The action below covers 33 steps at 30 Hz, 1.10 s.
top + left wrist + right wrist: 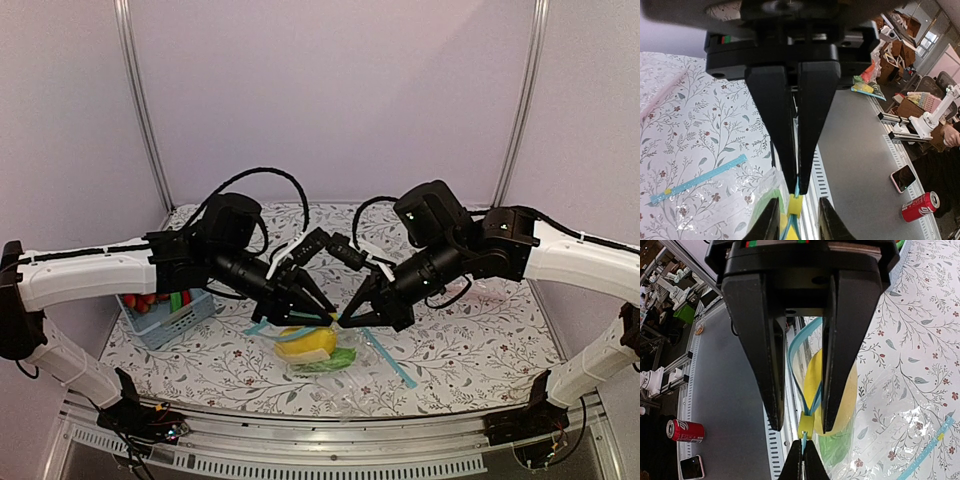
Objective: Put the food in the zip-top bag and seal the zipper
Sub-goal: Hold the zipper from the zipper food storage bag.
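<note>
1. Left fingers (779, 115): all but closed. The tips pinch the end of the narrow light-blue zipper strip (791, 357), right next to its small yellow slider (806, 426).
2. Right fingers (757, 350): parted to a moderate gap and meeting the left fingers tip to tip. One tip stands on each side of the yellow slider. A sliver of space shows on both sides, so nothing is clamped.
3. Light-blue zipper strip: on the right fingers' side of the slider its two halves spread into an open loop, so the mouth is unsealed there.
4. Small clear zip-top bag (879, 412): hangs in the air from the left fingers, above the desk near the middle of its near edge, below both pairs of fingers.
5. Bright yellow oblong toy food piece (308, 342): inside the small clear zip-top bag.
6. Short light-green oblong toy food piece (330, 362): also inside the bag, touching the yellow piece on the side toward the near edge.
7. Desk (470, 340): covered in a white cloth with a floral print.
8. Longer light-blue strip (392, 362): lies flat just right of the small bag, near the desk's near edge.
9. Blue plastic basket (160, 318): stands at the desk's left edge and holds red and green items.
</note>
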### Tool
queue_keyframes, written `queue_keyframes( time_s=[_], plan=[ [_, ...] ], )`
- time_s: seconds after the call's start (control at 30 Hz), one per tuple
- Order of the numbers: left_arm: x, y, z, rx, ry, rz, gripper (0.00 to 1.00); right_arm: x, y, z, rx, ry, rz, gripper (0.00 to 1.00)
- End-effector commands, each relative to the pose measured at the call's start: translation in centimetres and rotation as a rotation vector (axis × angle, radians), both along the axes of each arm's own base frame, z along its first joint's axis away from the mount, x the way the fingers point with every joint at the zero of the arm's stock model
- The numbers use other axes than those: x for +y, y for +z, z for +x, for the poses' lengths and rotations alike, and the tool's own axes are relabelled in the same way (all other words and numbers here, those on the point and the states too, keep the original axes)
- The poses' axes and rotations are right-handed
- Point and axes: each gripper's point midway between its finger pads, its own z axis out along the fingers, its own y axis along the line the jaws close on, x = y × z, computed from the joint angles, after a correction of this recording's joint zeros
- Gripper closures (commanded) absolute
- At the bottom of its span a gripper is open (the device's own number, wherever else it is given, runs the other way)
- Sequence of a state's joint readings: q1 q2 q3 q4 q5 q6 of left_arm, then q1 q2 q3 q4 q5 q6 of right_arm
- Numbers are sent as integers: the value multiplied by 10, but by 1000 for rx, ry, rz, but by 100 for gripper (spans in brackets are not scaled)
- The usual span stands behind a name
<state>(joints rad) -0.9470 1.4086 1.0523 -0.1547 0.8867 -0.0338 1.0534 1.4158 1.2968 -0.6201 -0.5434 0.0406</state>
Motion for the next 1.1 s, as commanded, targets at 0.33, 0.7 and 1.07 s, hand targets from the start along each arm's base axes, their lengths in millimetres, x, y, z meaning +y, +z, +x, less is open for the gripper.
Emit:
queue_keyframes(
  time_s=[0.33,0.7,1.07],
  plan=[
    [-5,-8,-2,13,-8,32,92,5,-1,13,-26,-54,1,100],
    [-3,-14,0,14,13,62,100,3,-5,29,-65,-138,-28,100],
    [4,-24,8,-39,69,116,100,-7,-15,50,-82,-276,-82,100]
  ],
)
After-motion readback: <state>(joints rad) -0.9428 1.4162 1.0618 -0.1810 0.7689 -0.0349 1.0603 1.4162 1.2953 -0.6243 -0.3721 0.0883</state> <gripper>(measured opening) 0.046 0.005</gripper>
